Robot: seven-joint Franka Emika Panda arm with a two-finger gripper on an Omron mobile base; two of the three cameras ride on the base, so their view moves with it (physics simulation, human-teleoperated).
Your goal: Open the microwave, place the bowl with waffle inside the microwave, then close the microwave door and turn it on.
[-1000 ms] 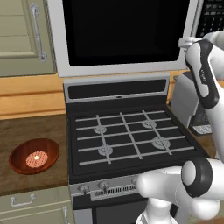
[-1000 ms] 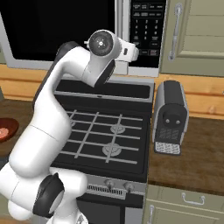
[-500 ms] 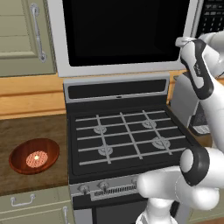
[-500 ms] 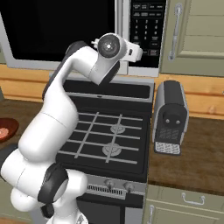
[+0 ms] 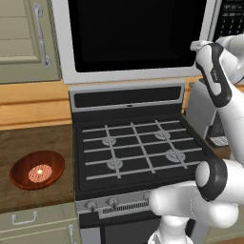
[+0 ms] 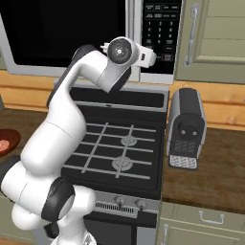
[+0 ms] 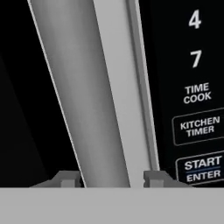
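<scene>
The white arm rises in front of the stove (image 5: 138, 147), bends at a dark elbow and reaches up over the burners, its wrist turned toward the microwave (image 6: 95, 33) above the stove. The claw (image 7: 113, 178) sits at the door's handle (image 7: 87, 96): one dark fingertip shows on each side of the bar, close against it. Whether they are already pressing on it, I cannot tell.

The stove is black, with pale grey grates crossing in a grid and small round knobs along its front edge. Left of the stove, on the dark wooden bench (image 5: 28, 143), lies the bowl (image 5: 37, 170), shallow, round, glossy reddish-brown, with the small grid-patterned waffle (image 5: 39, 173) at its centre. Right of the stove stands a rounded silver and black coffee machine (image 6: 187, 129).

Above the stove, the microwave door (image 5: 138, 33) is shut: a flat silver frame round a big black window. The handle is a smooth, rounded silver bar. Just right of it is the black keypad (image 7: 192, 92), with white lettering.
</scene>
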